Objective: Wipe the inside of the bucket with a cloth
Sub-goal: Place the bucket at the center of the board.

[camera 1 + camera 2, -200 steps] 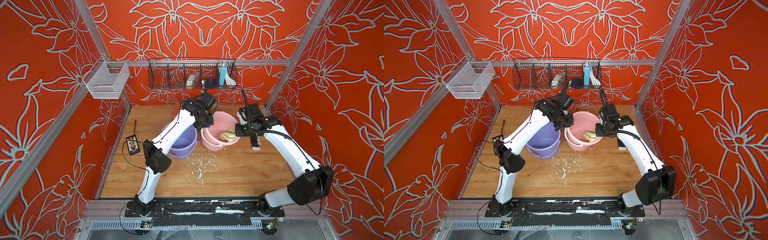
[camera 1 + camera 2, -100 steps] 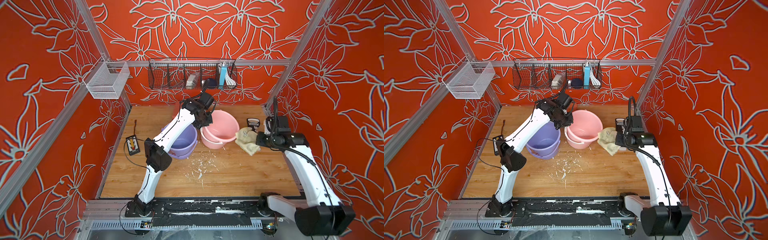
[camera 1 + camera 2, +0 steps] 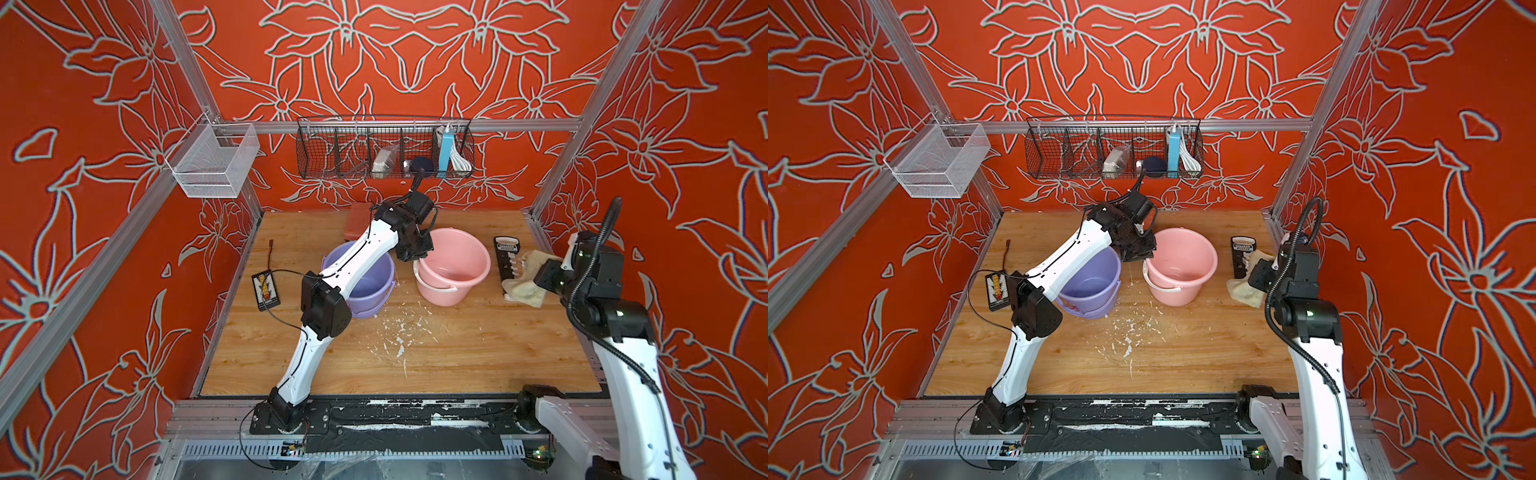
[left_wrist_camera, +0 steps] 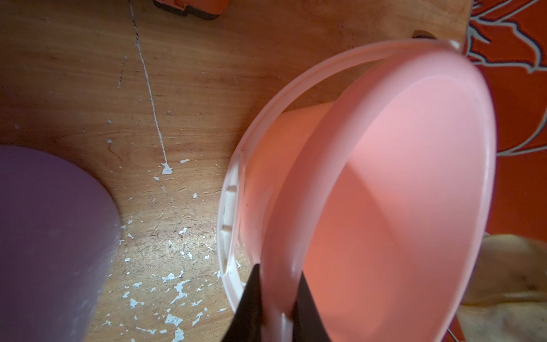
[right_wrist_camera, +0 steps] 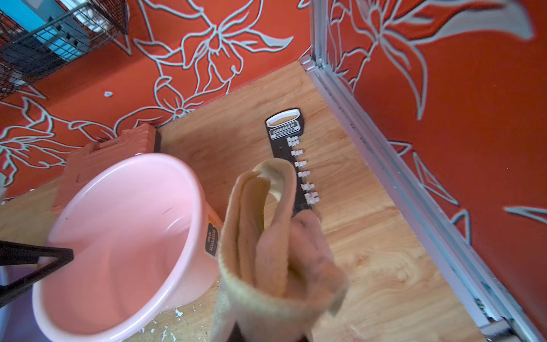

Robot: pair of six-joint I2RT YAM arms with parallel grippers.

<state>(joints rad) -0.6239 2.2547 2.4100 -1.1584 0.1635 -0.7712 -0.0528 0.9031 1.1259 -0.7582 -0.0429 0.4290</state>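
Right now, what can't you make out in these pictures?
- Jaws of the right tool: buried in the cloth, every view.
- Inside of the purple bucket: partly behind the left arm, both top views.
- Label text on the pink bucket: blurred, right wrist view.
- Wire basket contents: too small, top views.

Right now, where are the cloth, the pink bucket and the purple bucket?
cloth (image 3: 520,291), in a top view, lower fold
pink bucket (image 3: 455,255), in a top view, inner wall
purple bucket (image 3: 1092,276), in a top view, inner wall
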